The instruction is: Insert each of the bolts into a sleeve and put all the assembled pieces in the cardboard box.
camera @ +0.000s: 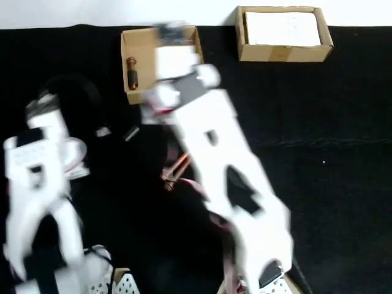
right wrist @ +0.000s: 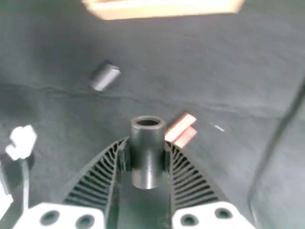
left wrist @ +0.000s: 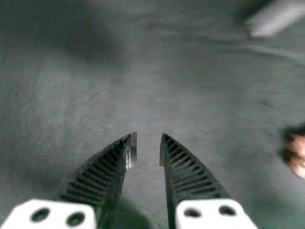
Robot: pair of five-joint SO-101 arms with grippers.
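No legible text, numbers or signs in any view. Closest candidate: the white sheet lying in the box at 1 o'clock on the table. It shows faint grey marks, too blurred to read.

The high view looks down over the table; both wrist views face it closely.
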